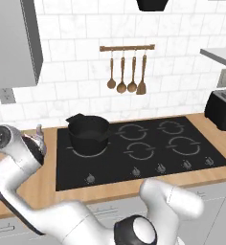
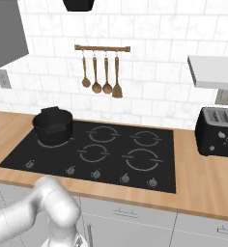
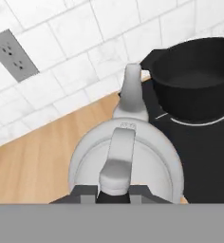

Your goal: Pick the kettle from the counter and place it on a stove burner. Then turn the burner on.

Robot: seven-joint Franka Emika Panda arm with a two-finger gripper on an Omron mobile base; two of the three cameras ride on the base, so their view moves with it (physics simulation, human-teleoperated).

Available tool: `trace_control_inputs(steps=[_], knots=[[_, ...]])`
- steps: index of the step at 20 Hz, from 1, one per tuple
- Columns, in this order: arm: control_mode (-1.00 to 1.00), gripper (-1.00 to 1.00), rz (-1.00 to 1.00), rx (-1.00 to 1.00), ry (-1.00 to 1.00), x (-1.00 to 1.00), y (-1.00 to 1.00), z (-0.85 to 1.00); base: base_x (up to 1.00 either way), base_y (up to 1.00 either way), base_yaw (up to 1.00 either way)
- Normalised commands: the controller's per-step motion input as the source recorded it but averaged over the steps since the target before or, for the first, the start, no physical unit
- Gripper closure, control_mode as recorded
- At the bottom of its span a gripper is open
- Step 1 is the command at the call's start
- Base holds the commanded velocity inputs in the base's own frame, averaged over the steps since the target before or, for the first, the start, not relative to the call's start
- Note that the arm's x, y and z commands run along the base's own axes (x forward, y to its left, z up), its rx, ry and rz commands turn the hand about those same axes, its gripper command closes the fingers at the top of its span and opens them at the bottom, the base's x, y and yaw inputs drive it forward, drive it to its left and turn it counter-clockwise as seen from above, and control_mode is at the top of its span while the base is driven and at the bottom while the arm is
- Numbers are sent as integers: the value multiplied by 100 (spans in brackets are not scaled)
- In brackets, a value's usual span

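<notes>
— Where's the kettle?

— Right under the gripper, on the wooden counter at the cooktop's left edge, spout aimed at the tiled wall.

— Are the jaws holding it?

— I cannot tell; the fingertips sit close at its handle, hidden low.

— And beyond?

— A black pot on the rear-left burner, then wooden utensils hanging, a toaster far right.

Bent low over the left end of the counter, white arm folded back on itself, elbow raised. Gripper directly above the kettle, dark fingertips flanking its handle; closure not discernible.
</notes>
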Motion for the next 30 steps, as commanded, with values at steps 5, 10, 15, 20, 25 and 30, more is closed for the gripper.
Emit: trace_control_inputs(steps=[5, 10, 15, 20, 25, 30], knots=[[-100, 100, -5, -2, -86, -66, -100, 57, 0, 0, 0], [-100, 100, -11, 0, -61, -12, -100, 95, 0, 0, 0], [-100, 100, -16, 0, -38, 0, -100, 94, 0, 0, 0], [-100, 100, -31, 1, 1, 4, -100, 62, 0, 0, 0], [-100, 100, -50, 7, 34, 13, -100, 26, 0, 0, 0], [-100, 100, -49, 10, 47, 10, -100, 1, 0, 0, 0]])
